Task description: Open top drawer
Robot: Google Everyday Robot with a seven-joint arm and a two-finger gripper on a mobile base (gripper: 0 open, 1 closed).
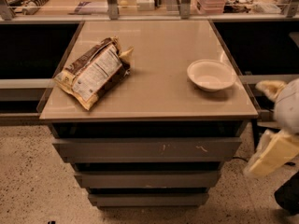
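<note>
The top drawer [147, 149] is sitting in the lower middle of the frame, right under the table top [159, 99], and it is looking shut; it is the widest of 3 grey drawers, with 2 narrower drawers [147, 178] sitting below it. Its front is looking flat, hard and smooth, with no handle and little pale scratches right of the middle; I am guessing it is stiff and a bit slippery, so the best place to grab is probably its top edge, where a dark gap is showing.

The gripper [273, 153] is hanging at the right edge of the frame, beside the drawers and not touching them; it is open.

On the tan table top a snack bag [93, 71] is lying at the left and 1 white bowl [211, 74] is sitting at the right; a hard pull might be shaking them. The speckled floor [28, 171] is showing at the lower left; a long counter [140, 1] with clutter is running across the top of the frame.
</note>
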